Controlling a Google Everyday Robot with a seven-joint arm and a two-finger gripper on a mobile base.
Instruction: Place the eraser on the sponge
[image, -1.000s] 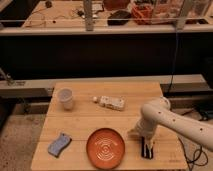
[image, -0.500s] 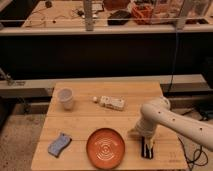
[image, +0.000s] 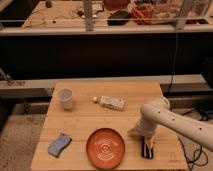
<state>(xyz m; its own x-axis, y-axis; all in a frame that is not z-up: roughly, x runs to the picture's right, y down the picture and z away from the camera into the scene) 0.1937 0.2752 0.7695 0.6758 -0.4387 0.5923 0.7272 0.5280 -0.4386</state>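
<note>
The sponge (image: 59, 144), a small blue-grey pad with wavy edges, lies flat at the table's front left. The eraser (image: 112, 103), a whitish speckled rectangular block, rests near the table's middle, toward the back. My gripper (image: 146, 149) points down at the front right of the table, just right of the orange plate (image: 105, 148). It is well apart from both the eraser and the sponge. The white arm (image: 165, 117) reaches in from the right.
A white cup (image: 65, 98) stands at the back left of the wooden table (image: 145, 92). A tiny white ball (image: 94, 99) sits just left of the eraser. Behind the table runs a dark bench with a metal rail (image: 100, 30).
</note>
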